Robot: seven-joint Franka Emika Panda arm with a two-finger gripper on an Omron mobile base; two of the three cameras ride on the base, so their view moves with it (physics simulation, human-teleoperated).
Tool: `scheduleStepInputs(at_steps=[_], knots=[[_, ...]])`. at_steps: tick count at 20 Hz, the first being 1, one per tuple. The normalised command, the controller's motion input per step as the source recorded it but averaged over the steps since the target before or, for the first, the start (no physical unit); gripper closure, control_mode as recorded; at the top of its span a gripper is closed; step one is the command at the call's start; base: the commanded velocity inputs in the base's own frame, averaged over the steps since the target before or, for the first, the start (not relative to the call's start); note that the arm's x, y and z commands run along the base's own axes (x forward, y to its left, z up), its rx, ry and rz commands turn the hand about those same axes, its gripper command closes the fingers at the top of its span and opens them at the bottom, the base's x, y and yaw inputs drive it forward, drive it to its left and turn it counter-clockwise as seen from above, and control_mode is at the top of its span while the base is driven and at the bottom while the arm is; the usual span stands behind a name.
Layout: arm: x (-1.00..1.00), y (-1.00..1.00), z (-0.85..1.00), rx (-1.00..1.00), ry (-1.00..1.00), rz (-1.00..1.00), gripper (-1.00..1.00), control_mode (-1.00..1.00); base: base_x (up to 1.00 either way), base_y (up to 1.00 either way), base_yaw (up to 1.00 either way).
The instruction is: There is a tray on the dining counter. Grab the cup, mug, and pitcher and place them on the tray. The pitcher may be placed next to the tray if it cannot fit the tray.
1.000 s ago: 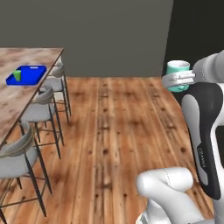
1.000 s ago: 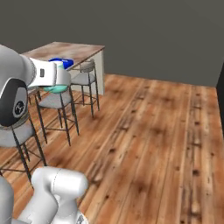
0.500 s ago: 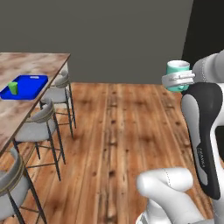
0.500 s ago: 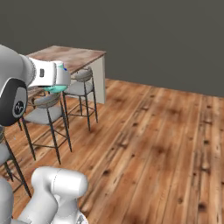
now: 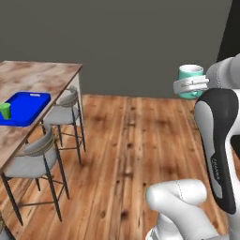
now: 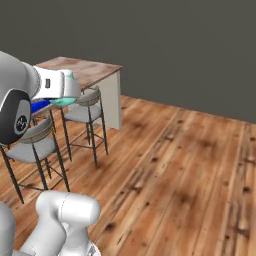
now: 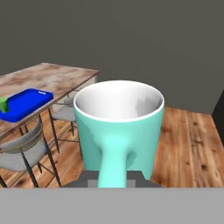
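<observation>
My gripper (image 5: 190,86) is shut on the light teal mug (image 5: 191,78), held upright in the air at the right, well away from the dining counter (image 5: 44,76). In the hand view the mug (image 7: 118,124) stands close, its handle (image 7: 113,164) toward the camera between the dark fingertips (image 7: 89,178). The blue tray (image 5: 24,107) lies on the counter with the green cup (image 5: 5,110) standing at its left end. From the hand, tray (image 7: 25,103) and cup (image 7: 3,103) sit at the left. In the right base view the mug (image 6: 64,101) peeks below the white hand. The pitcher is out of view.
Metal-legged stools with grey seats (image 5: 33,158) (image 5: 63,110) line the near side of the counter. Open wooden floor (image 5: 136,154) stretches between me and the counter. A dark grey wall (image 5: 131,42) closes the back.
The whole picture has shifted: the base has moved, so counter, tray and stools slid down the picture and nearer. The mug stays in the gripper, the same way up.
</observation>
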Motion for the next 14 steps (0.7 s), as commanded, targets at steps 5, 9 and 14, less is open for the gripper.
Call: scheduleStepInputs(at_steps=[5, 9, 14], knots=[[0.0, 0.0, 0.0, 0.0, 0.0, 0.0, 1.0, 1.0, 0.85, -0.49, 0.22], [0.0, 0.0, 0.0, 0.0, 0.0, 0.0, 1.0, 1.0, 0.74, -0.58, 0.28], [0.0, 0.0, 0.0, 0.0, 0.0, 0.0, 1.0, 1.0, 0.56, -0.47, 0.5]])
